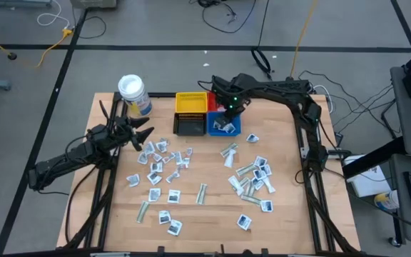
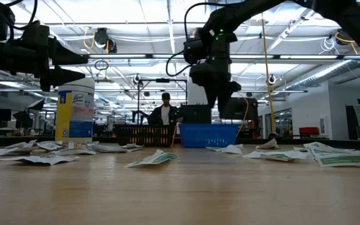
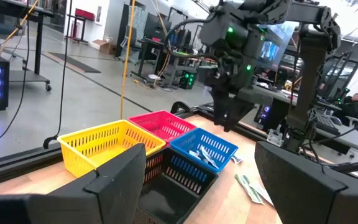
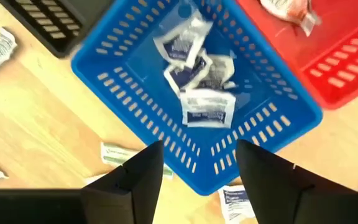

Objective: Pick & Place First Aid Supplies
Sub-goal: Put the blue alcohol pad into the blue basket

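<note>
Beyond the table stretches a workshop with a grey taped floor, cables and desks; in the low view a person (image 2: 165,111) stands far behind the bins. Pale wooden table (image 1: 205,221) carries both dark arms, a white-lidded jar (image 1: 132,91) at 11 o'clock, and four small bins at 12 o'clock: yellow bin (image 1: 190,102), red bin (image 1: 213,102), black bin (image 1: 190,126), blue bin (image 1: 224,127). First aid supplies (image 1: 164,165) lie scattered flat over the middle, squarish packets mixed with narrow strips whose long axes point every way; several packets (image 4: 199,81) sit in the blue bin. Right gripper (image 1: 228,111) hangs directly above that bin, fingers spread, empty. Left gripper (image 1: 140,135) waits at 9 o'clock, jaws wide apart, holding nothing.
</note>
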